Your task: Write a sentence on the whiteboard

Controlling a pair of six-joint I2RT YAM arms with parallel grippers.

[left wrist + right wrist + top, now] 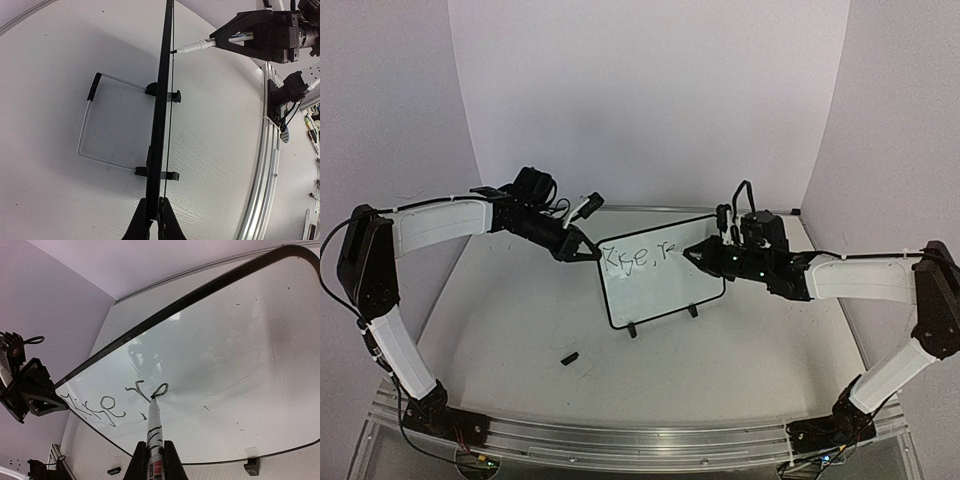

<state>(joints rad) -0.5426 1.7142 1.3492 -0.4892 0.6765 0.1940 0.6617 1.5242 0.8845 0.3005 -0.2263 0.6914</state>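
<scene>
tabletop bears whiteboard, left gripper clamping it, right gripper holding marker.

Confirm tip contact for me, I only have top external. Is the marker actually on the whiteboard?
Observer: Yes. Right wrist shows the marker tip touching the whiteboard, at a loop ending the lettering.
Operator: Left side holding it?
Observer: Left wrist shows the left gripper shut on the board's edge.
Operator: What props it?
Observer: A bent wire stand behind the board.
</scene>
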